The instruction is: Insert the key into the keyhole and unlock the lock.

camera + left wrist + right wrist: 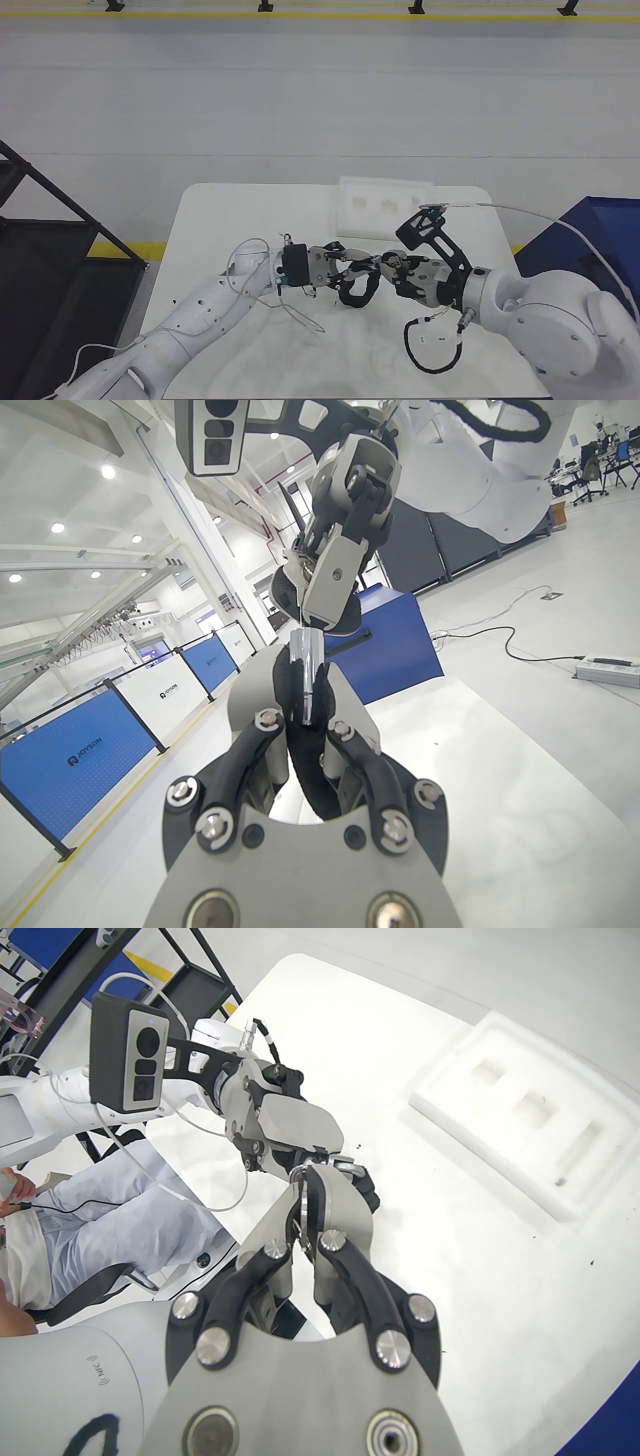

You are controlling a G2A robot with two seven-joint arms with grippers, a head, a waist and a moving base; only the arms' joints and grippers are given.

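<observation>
1. Two grippers met tip to tip over the table (230, 230), at the centre of the top view, so that key and lock faced each other in the air rather than lying flat.
2. The left gripper (306, 672) had its jaws closed tight on the lock (304, 645), a shiny cylinder with a black loop (358, 292) hanging from it. I judge this grip kept the lock steady, with its bare end pointing at the other arm.
3. The right gripper (306, 1193) was pinched closed on the key (302, 1213), gripping its flat head. That probably left the blade free to go in.
4. The key's tip stood right at the lock's bare end. Whether it had gone in, I could not tell.
5. A white foam tray (385, 205) lay on the table just above the grippers in the top view, apart from both arms.
</observation>
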